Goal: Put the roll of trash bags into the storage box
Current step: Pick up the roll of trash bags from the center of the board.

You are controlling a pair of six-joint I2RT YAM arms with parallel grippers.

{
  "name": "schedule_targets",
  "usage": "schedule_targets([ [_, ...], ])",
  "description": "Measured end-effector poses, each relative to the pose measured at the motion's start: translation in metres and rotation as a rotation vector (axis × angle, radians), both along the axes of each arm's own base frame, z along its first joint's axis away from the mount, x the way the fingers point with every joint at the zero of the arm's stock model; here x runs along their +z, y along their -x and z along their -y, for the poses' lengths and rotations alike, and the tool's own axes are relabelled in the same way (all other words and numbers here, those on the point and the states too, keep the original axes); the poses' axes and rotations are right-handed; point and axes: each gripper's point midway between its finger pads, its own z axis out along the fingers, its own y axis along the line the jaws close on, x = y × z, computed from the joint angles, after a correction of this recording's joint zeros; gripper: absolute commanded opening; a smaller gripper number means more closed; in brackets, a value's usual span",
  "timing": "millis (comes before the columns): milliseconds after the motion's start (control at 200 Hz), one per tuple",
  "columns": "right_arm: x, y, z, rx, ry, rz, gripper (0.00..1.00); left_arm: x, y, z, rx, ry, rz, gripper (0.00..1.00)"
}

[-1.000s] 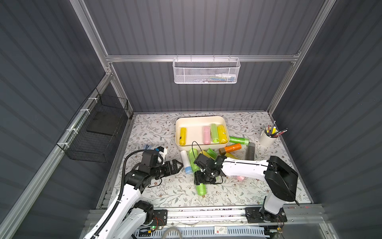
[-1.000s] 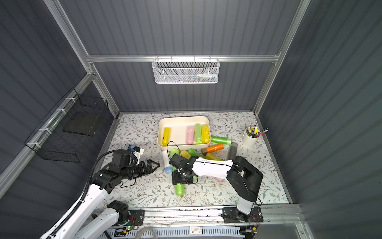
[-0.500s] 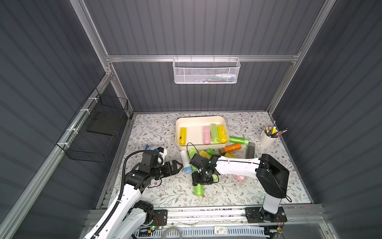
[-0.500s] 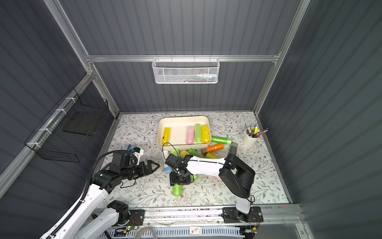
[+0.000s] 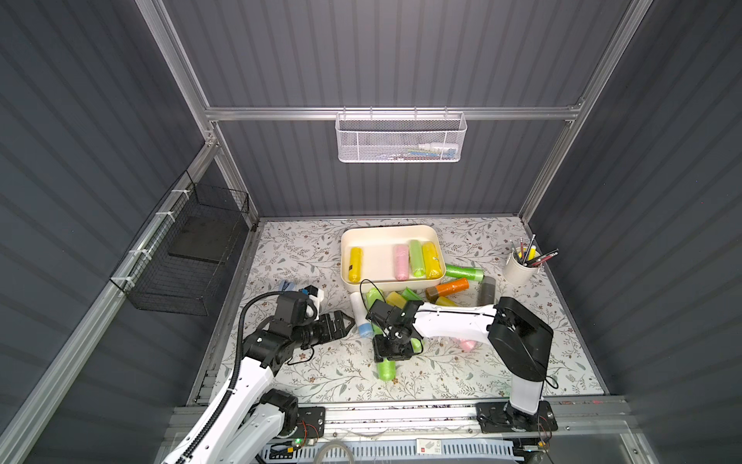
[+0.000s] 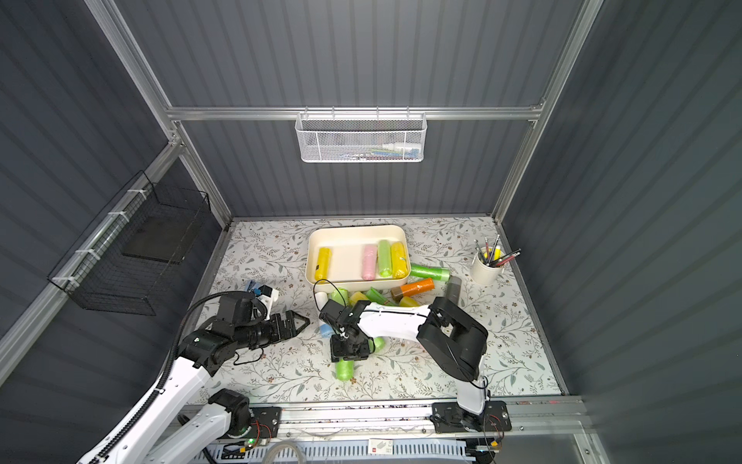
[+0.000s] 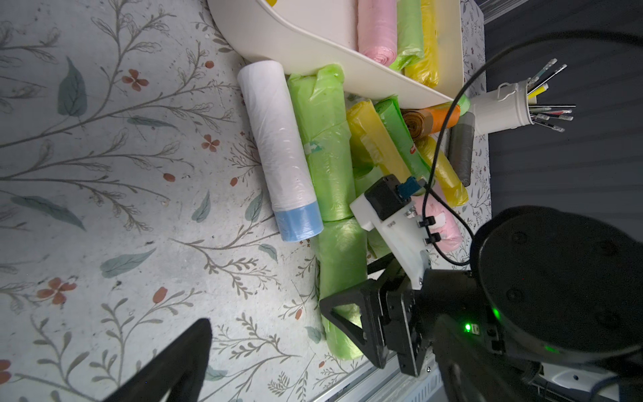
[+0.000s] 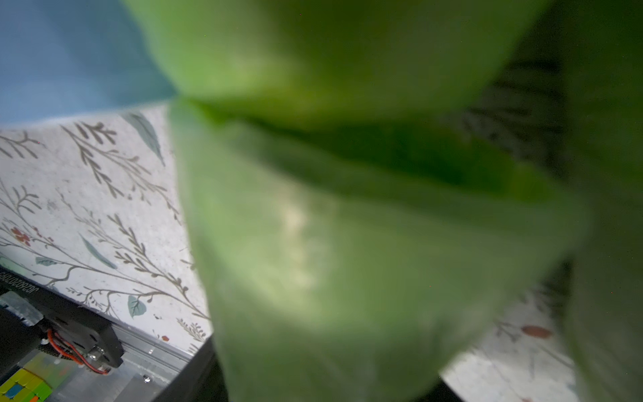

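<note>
The cream-white storage box (image 5: 385, 283) stands mid-table in both top views and holds several rolls: yellow, pink and green. In front of it lies a pile of loose rolls. At the pile's near end a light green roll of trash bags (image 5: 386, 369) lies on the floral mat. My right gripper (image 5: 391, 349) points down over this roll, with its fingers still open around it. The same roll (image 8: 348, 261) fills the right wrist view. My left gripper (image 5: 346, 321) hovers open just left of the pile with nothing in it.
The pile includes a white roll with a blue end (image 5: 358, 313), an orange roll (image 5: 449, 287), a grey roll (image 5: 486, 290) and a pink roll (image 5: 467, 344) under my right arm. A pen cup (image 5: 520, 269) stands at the right. A white mesh basket (image 5: 399, 138) hangs on the back wall, a black wire basket (image 5: 188, 257) on the left wall.
My right gripper shifted slightly left and toward the front edge, settled over the light green roll, and its jaws narrowed around it. The left arm stayed still.
</note>
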Motion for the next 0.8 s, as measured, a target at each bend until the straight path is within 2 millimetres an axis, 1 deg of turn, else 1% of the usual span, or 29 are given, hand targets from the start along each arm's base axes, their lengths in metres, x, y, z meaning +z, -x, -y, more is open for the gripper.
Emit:
schedule_targets([
  [100, 0.0, 0.0, -0.001, -0.002, -0.003, -0.008, 0.58, -0.001, 0.0, -0.001, 0.001, -0.006, 0.001, 1.0],
  [300, -0.001, 0.0, -0.001, -0.004, -0.005, -0.014, 0.52, -0.001, -0.001, -0.002, 0.005, -0.011, 0.003, 1.0],
  [500, 0.0, -0.001, 0.0, -0.003, -0.002, -0.01, 0.51, -0.004, -0.001, -0.001, 0.005, -0.016, -0.01, 1.0],
  [570, 0.0, -0.002, 0.0, -0.003, 0.0, -0.003, 0.5, -0.005, -0.001, -0.001, 0.005, -0.017, -0.012, 1.0],
  [700, 0.003, -0.005, 0.003, -0.005, 0.009, 0.024, 0.48, -0.005, -0.001, -0.001, 0.005, -0.017, -0.012, 1.0],
  [800, 0.01, -0.009, 0.004, -0.009, 0.007, 0.053, 0.48, -0.005, -0.002, -0.001, 0.005, -0.016, -0.012, 1.0],
])
